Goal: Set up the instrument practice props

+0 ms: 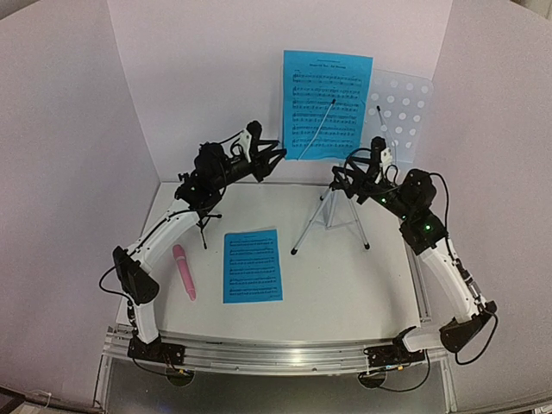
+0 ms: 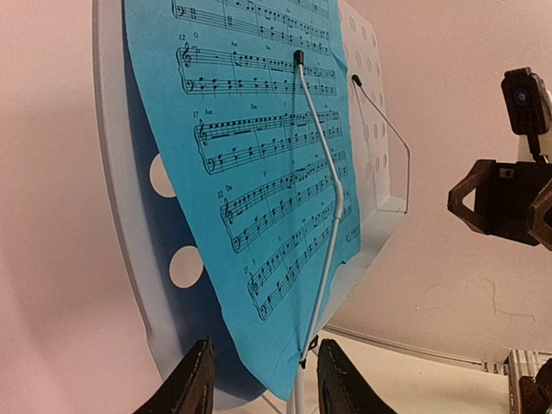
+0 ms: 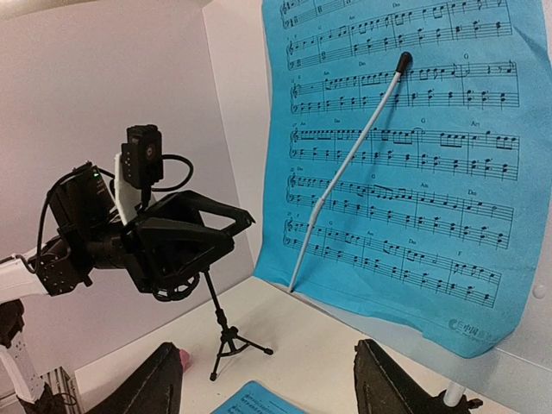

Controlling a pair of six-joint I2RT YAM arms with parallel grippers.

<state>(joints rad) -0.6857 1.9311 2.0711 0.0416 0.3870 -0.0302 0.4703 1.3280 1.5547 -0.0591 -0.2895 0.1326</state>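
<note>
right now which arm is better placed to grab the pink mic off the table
Left. The pink microphone lies left on the table beside the left arm, with the black mic holder nearby. The right gripper is open across by the music stand.

A white table (image 1: pixel 345 285) stands inside a booth of plain pale panels: a back wall (image 1: pixel 198 78), a left side wall (image 1: pixel 60 172) and a right side wall (image 1: pixel 504 172). A silver metal rail (image 1: pixel 276 355) runs along the table's near edge. The light is soft and even, with only faint shadows.
</note>
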